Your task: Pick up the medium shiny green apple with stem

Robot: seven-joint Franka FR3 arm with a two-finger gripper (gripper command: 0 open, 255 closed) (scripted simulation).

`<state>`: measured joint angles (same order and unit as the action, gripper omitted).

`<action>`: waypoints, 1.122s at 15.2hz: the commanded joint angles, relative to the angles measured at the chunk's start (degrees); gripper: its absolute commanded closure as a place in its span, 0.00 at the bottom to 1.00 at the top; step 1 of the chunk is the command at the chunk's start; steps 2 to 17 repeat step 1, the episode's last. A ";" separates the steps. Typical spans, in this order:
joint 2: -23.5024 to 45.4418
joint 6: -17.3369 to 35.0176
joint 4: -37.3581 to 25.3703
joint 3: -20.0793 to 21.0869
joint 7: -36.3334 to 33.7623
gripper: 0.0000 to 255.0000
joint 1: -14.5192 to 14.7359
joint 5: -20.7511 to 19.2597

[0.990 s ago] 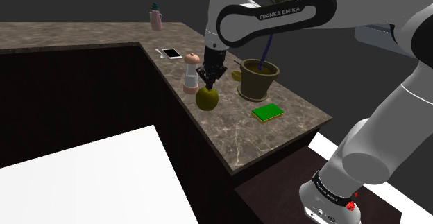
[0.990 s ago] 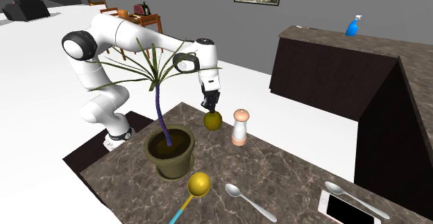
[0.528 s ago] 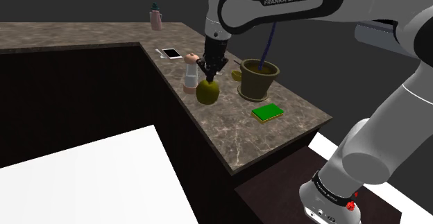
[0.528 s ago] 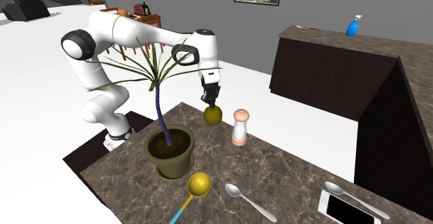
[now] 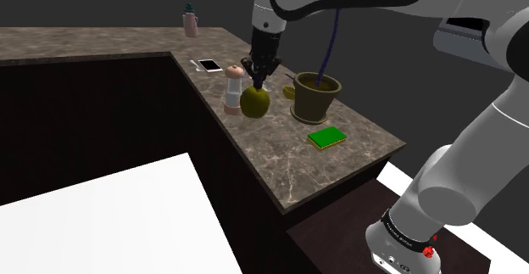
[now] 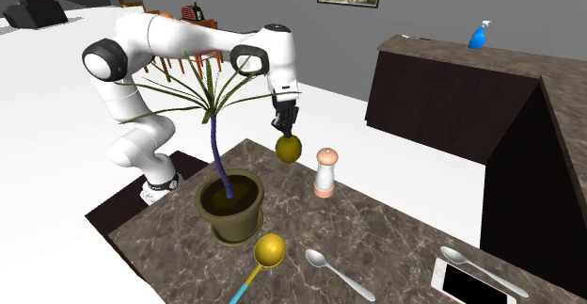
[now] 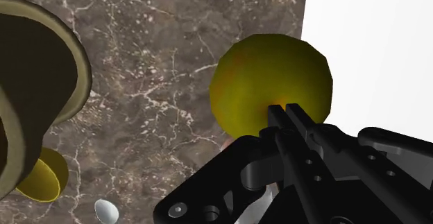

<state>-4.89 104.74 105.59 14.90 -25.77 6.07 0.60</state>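
The end effector point(image 6: 283, 128) is pinched narrow on the top of the yellow-green apple point(image 6: 289, 149), which hangs by the desk's point(image 6: 395, 227) edge, near the shaker point(image 6: 325, 172). So slim a pinch calls for a slow, straight lift without swinging.

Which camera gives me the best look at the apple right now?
The wrist view: the yellow-green apple is large and close, right at the gripper. The second exterior view shows it small, hanging under the gripper. The shoulder view shows it dim, next to the shaker.
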 commanded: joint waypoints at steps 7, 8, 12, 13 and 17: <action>-0.04 -0.47 -0.43 0.01 -0.02 1.00 0.01 0.01; -0.04 -0.47 -0.43 0.01 -0.02 1.00 0.01 0.01; -0.04 -0.47 -0.43 0.01 -0.02 1.00 0.01 0.01; -0.04 -0.47 -0.43 0.01 -0.02 1.00 0.01 0.01; -0.04 -0.47 -0.43 0.01 -0.02 1.00 0.01 0.01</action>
